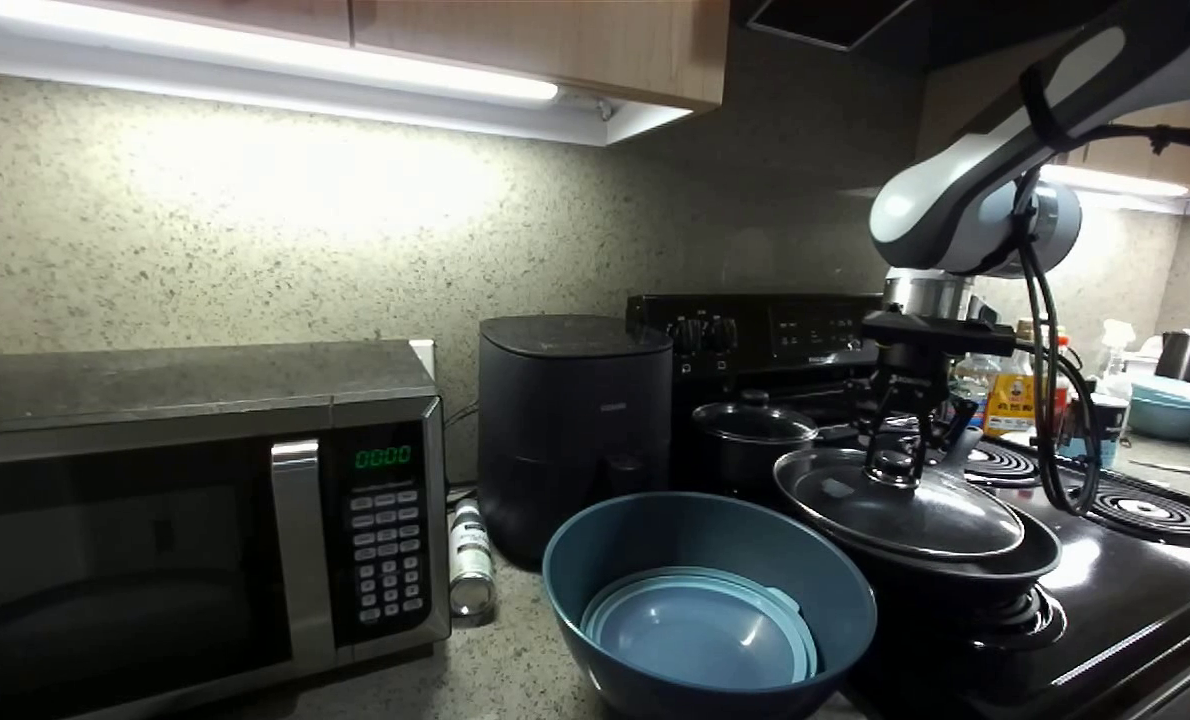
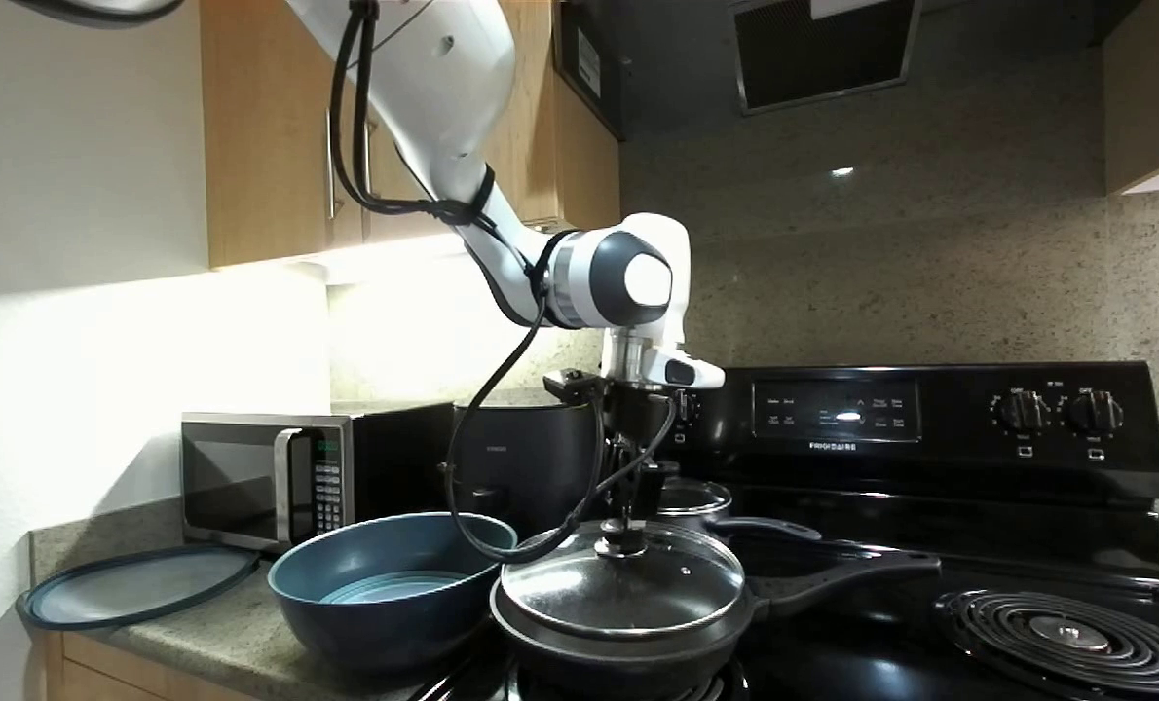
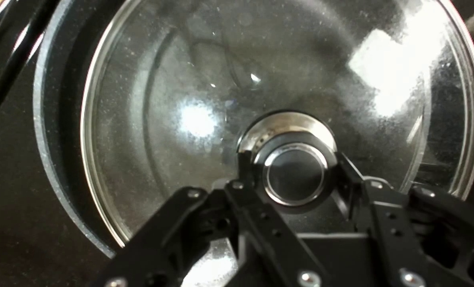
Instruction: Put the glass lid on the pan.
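The glass lid [image 1: 955, 510] is round and clear, with a thin metal rim and a central knob. It is over the black frying pan [image 1: 1043, 562] in both exterior views, the lid [image 2: 677, 584] off-centre on the pan [image 2: 628, 672]. In the wrist view the pan's rim [image 3: 41, 131] shows as a wide crescent left of the lid [image 3: 205, 71]. I cannot tell whether the lid's rim touches the pan. My gripper [image 3: 294, 169] has a finger against each side of the knob. It points straight down in both exterior views [image 1: 895, 468] [image 2: 622, 523].
A big blue bowl [image 1: 695, 530] with smaller bowls stands close beside the pan. The smaller black pot [image 1: 740, 465] with its own lid is behind. A black air fryer [image 1: 565, 440] and a microwave [image 1: 205, 540] stand further along. The pan's handle [image 2: 852, 582] points toward the stove's right-hand burners.
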`<state>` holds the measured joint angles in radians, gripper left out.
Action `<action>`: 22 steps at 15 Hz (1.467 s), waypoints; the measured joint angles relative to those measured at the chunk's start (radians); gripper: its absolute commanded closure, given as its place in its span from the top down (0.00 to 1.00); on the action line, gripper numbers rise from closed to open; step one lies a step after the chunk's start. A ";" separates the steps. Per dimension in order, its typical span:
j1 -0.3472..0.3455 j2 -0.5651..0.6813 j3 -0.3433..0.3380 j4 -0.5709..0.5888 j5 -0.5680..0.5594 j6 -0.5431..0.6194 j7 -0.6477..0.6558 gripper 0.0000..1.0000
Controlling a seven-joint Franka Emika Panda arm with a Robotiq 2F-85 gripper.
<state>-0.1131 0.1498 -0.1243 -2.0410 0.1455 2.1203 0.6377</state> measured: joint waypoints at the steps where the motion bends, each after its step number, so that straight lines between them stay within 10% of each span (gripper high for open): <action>1: 0.000 -0.001 0.000 0.000 0.011 -0.013 0.000 0.25; 22: -0.010 -0.120 -0.054 -0.158 0.021 0.100 0.031 0.25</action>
<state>-0.1229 0.0298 -0.1779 -2.1989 0.1666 2.2207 0.6685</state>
